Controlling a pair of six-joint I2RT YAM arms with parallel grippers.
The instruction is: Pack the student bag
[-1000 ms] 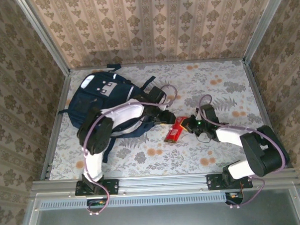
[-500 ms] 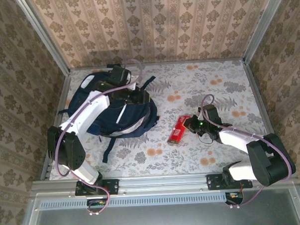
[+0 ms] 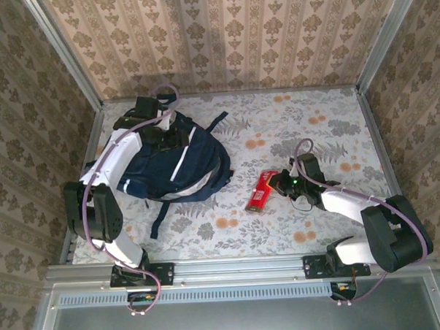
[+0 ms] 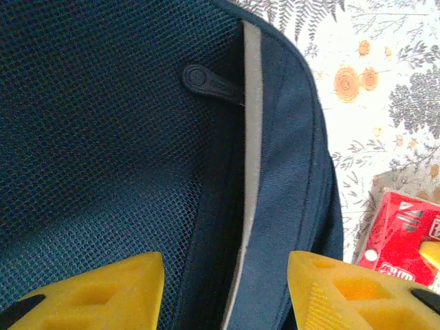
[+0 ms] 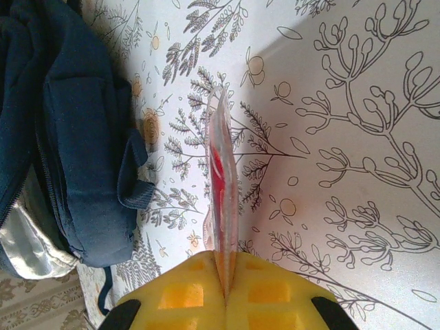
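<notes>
The student bag (image 3: 183, 163) is laid at ten o'clock on the flowery worktop (image 3: 327, 116). The left claw (image 4: 223, 283) is held spread over its blue mesh. A red packet (image 3: 259, 191) is pinched by the right claw (image 3: 281, 183), at four o'clock from the bag.

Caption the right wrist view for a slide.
Right gripper pinches a thin red plastic packet edge-on over the floral tablecloth, large navy fabric backpack at left.
</notes>
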